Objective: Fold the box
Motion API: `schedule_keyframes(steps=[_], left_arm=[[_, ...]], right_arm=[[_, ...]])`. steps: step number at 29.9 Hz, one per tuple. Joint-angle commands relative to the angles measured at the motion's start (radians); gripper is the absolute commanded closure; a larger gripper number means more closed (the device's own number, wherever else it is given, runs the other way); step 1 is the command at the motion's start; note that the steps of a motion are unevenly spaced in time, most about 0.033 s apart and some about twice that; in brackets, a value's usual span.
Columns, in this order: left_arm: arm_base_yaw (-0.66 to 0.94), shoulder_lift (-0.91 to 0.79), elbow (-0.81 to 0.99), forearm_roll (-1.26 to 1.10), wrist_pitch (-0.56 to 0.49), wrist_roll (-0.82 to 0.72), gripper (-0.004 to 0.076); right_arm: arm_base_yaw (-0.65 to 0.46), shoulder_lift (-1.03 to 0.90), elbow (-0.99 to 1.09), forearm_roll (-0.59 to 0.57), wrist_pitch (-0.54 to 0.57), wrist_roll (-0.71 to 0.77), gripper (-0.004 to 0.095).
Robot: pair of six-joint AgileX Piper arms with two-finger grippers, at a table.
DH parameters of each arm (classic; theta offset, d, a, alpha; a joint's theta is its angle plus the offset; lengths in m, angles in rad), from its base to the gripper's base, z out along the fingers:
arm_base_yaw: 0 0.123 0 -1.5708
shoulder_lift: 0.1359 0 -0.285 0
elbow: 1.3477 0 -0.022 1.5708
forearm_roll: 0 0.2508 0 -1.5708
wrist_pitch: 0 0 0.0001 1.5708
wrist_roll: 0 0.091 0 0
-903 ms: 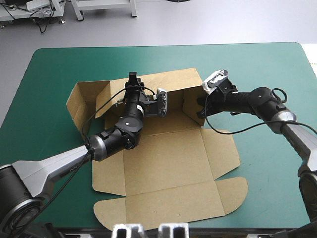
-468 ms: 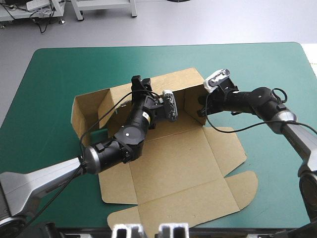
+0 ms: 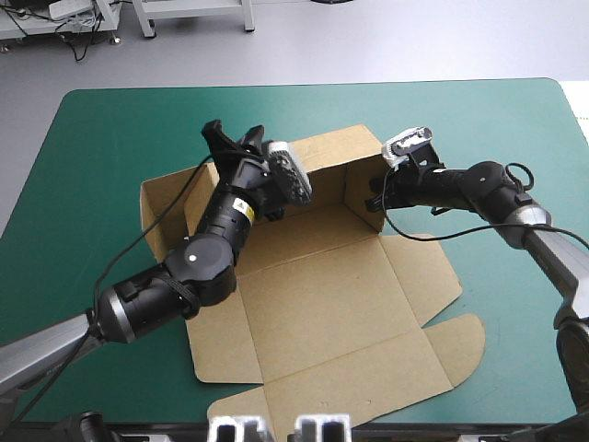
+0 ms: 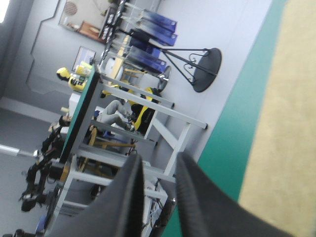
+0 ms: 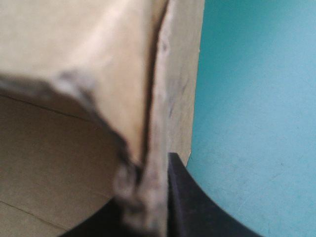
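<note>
Lifted clear of the box, the left fingers have swung up and toward the bench's far edge since the earlier frames. They stand a narrow gap apart with nothing between them, and the raised back wall is just under and beside them. The right fingers pinch the upright right wall, the board pressed between them. Meanwhile the sheet has slid a little toward the right edge, with its walls standing at the far end and its front panels flat toward the near edge. By my reading the back wall is still steadied by the right fingers' hold on the right wall, so tucking the side walls likely follows.
</note>
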Motion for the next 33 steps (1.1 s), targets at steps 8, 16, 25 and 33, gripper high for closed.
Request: schedule_keyframes(steps=[8,16,25,33], left_arm=[[0.404,-0.044,-0.242,-0.253,-0.084,-0.083,0.0724],[0.773,-0.043,-0.277,-0.895,-0.104,0.221,0.0724],[1.018,-0.043,-0.277,-1.458,0.006,0.596,0.0724],[1.024,-0.043,-0.277,-1.577,0.145,0.689,0.0724]], right_arm=[[0.123,-0.122,-0.066,-0.328,0.045,0.427,0.0911],[0.139,-0.129,-0.209,-0.609,0.355,0.751,0.0911],[0.139,-0.039,-0.352,-0.83,0.515,0.887,0.0913],[0.139,0.123,-0.367,-0.867,0.408,0.824,0.0912]])
